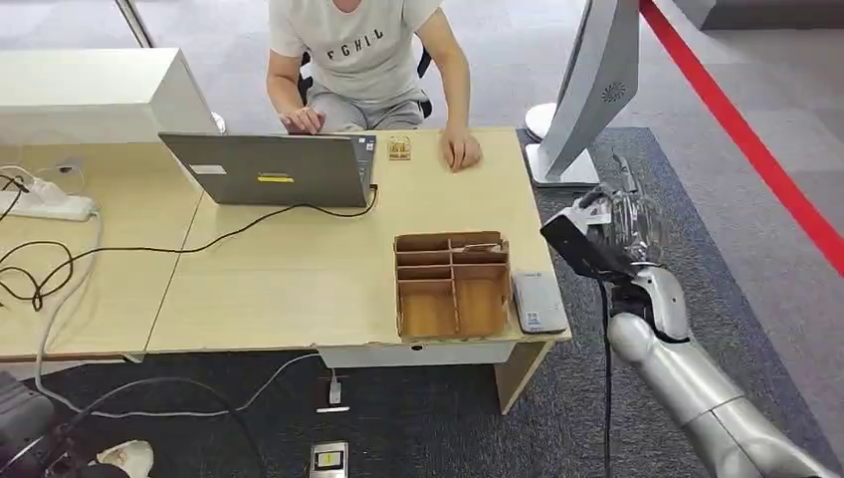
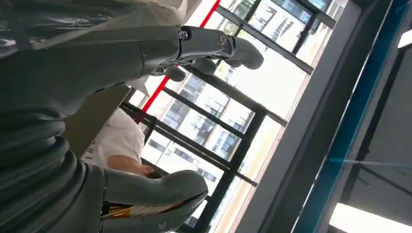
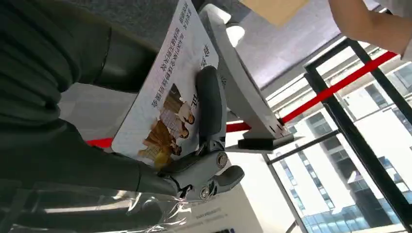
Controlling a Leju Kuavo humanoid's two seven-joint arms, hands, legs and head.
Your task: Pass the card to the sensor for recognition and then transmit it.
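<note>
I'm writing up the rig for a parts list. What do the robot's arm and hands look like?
The right arm is a smooth silver tube with a black cable running along it. The right hand is dark, under clear plastic wrap. The left hand has a grey ribbed cover, thick grey thumb and darker fingers.

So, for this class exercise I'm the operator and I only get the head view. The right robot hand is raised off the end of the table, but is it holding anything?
Observer: Yes. The right wrist view shows the right robot hand gripping a card between thumb and fingers.
Operator: What's on the card?
Observer: A photo of people and lines of printed text.
Operator: And the left robot hand?
Observer: In the left wrist view, the left robot hand holds nothing, and its fingers are apart from its thumb.
</note>
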